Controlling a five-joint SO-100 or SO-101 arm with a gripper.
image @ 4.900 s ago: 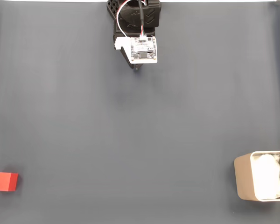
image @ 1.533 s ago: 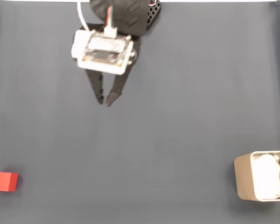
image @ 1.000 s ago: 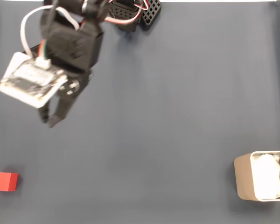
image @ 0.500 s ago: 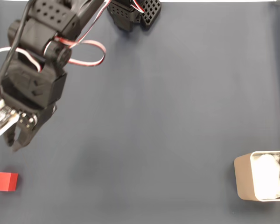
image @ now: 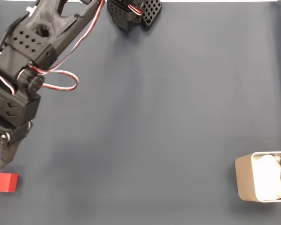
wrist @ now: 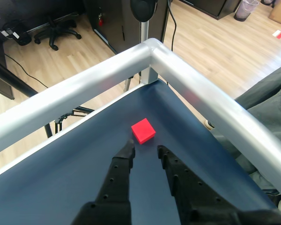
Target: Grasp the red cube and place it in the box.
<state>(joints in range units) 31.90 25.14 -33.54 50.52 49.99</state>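
In the wrist view the pincer (wrist: 145,149) is reaching forward from the bottom edge, its two black plastic fingers (wrist: 119,176) dotted with small round holes and tapering to blunt tips. The jaws are standing released, a narrow gap of bare worktop (wrist: 75,173) showing between them, and nothing is being held. Just past the tips the red cube (wrist: 143,130) is lying flat on the smooth dark blue-grey surface, a small matte block with sharp edges, apart from both fingers and close to the worktop's corner. Behind it a rounded silvery metal rail (wrist: 154,51) is bending around that corner, and beyond the rail a pale wooden floor (wrist: 201,42) is stretching away.

In the fixed view the arm (image: 33,56) is slanting from its base at the top edge down toward the left side, red and white wires (image: 61,79) looping off it, the pincer (image: 2,161) pointing down just above the red cube (image: 4,182). Well apart, at the lower right, the box (image: 243,180) is sitting, beige-grey with rounded corners and white soft padding (image: 270,177) inside.
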